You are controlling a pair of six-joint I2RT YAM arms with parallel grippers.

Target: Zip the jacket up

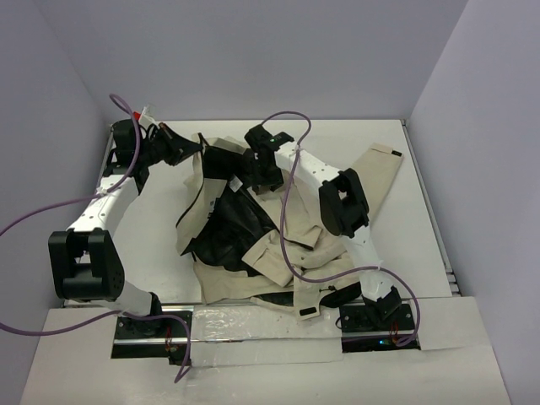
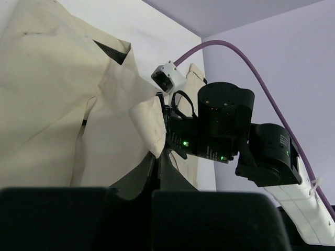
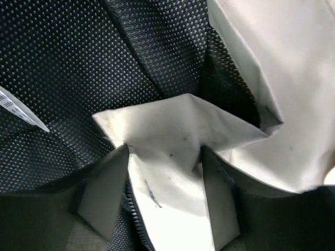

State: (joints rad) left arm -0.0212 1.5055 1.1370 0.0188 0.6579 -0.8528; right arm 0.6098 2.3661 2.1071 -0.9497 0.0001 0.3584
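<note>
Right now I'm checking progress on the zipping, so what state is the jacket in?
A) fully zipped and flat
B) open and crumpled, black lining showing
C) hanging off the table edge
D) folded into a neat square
B: in the overhead view the jacket lies bunched up and open, black lining exposed, with the left gripper and right gripper at its far edge.

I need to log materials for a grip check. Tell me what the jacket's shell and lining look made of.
Jacket shell: looks like a thin, matte beige woven cloth, cotton or synthetic; it holds sharp creases and folds in the right wrist view. Lining: black perforated mesh, likely synthetic, with a regular grid of tiny holes showing. A white label is attached to it.
</note>
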